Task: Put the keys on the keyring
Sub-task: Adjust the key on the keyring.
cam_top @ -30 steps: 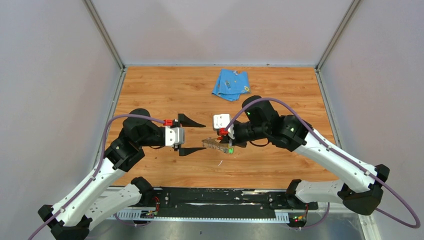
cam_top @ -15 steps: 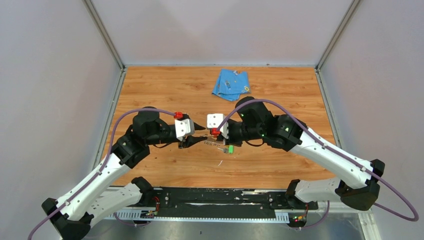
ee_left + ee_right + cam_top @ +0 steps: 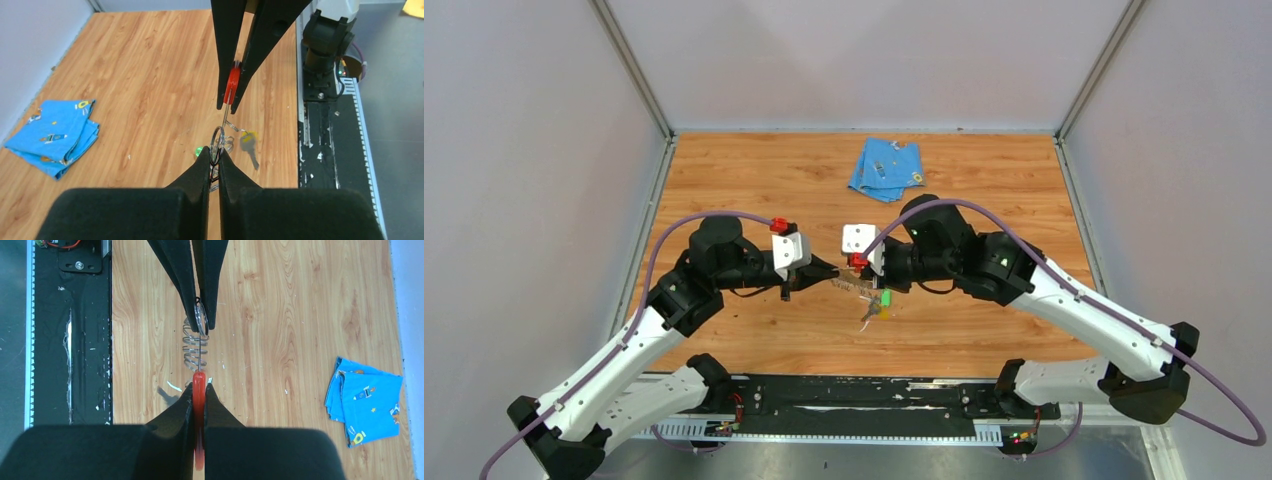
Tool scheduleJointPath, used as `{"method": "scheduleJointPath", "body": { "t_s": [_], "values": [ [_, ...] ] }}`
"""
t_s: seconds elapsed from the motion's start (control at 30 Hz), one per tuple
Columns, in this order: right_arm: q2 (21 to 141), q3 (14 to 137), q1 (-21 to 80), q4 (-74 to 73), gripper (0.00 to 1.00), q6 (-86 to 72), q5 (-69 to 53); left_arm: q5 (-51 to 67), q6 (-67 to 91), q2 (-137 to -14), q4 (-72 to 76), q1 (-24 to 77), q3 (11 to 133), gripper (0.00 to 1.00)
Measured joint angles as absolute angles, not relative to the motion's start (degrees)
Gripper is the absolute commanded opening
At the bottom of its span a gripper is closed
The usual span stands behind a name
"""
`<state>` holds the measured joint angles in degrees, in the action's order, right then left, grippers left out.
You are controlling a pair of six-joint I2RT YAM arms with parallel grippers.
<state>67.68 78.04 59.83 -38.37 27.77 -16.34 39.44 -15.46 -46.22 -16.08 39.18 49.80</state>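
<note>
The keyring (image 3: pixel 231 90) hangs in the air between both grippers, a thin silvery piece with a red edge. My right gripper (image 3: pixel 199 386) is shut on that red edge (image 3: pixel 199 395). My left gripper (image 3: pixel 215 156) is shut on the silver wire ring (image 3: pixel 217 142) at the other end. In the top view the left gripper (image 3: pixel 832 277) and right gripper (image 3: pixel 867 288) nearly meet tip to tip. The yellow-headed key (image 3: pixel 249 142) and the green-headed key (image 3: pixel 885 297) dangle just below the keyring, above the wood.
A folded blue cloth (image 3: pixel 886 168) lies at the back of the wooden table. The black base rail (image 3: pixel 854 400) runs along the near edge. Grey walls close in the left, right and back sides.
My left gripper has stayed close to the keyring and gone from wide open to shut on its ring. The keys now hang lower under the keyring. The right gripper has barely moved.
</note>
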Motion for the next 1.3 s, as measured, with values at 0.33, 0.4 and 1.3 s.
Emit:
{"method": "scheduleJointPath", "body": {
  "t_s": [0.33,0.4,1.3],
  "values": [
    [64.0,73.0,59.9,-31.5,0.00,23.7,-16.2,38.5,-7.4,-44.1,-11.8,39.2,48.6,0.00],
    [62.7,70.7,59.9,-28.6,0.01,22.4,-16.3,37.9,-5.0,-43.1,-10.2,39.2,47.6,0.00],
    [54.5,60.6,60.2,-13.5,0.48,14.2,-25.8,53.5,-20.0,-41.6,-12.6,39.1,49.0,0.00]
  ]
}}
